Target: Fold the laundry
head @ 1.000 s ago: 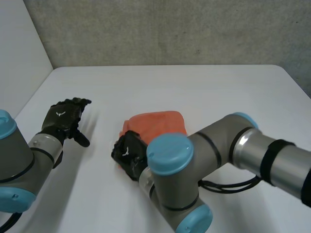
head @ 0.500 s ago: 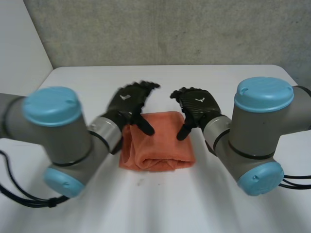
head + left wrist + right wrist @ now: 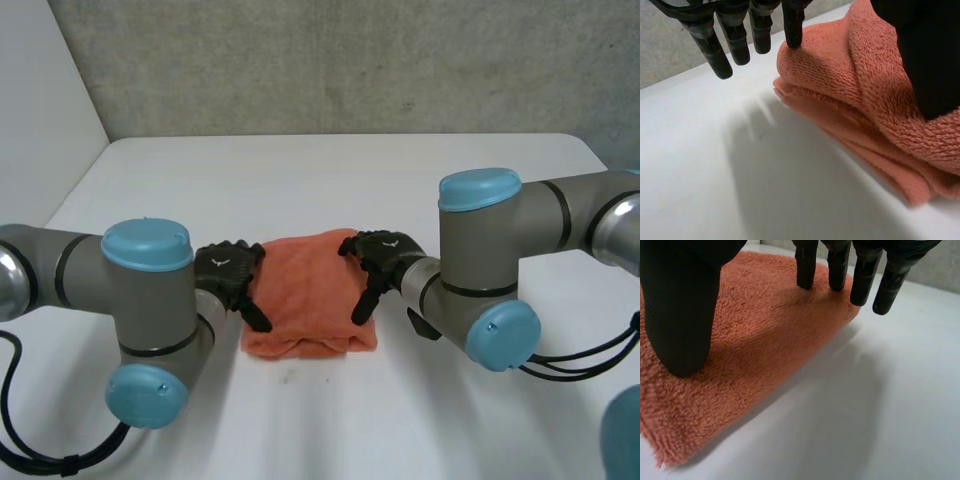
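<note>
Folded orange towel [image 3: 310, 295] on white table [image 3: 300, 180]; left hand [image 3: 228, 275] and right hand [image 3: 385, 255] rest straight-fingered on opposite edges, grasping nothing.

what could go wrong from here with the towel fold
1. The left hand and right hand lie straight-fingered on opposite edges of the folded towel, pinching nothing; a sideways pull could slide it across the smooth table rather than fold it.
2. At the left hand's edge the layers lie loosely stacked; a pinch there may catch just the top one and open the fold.
</note>
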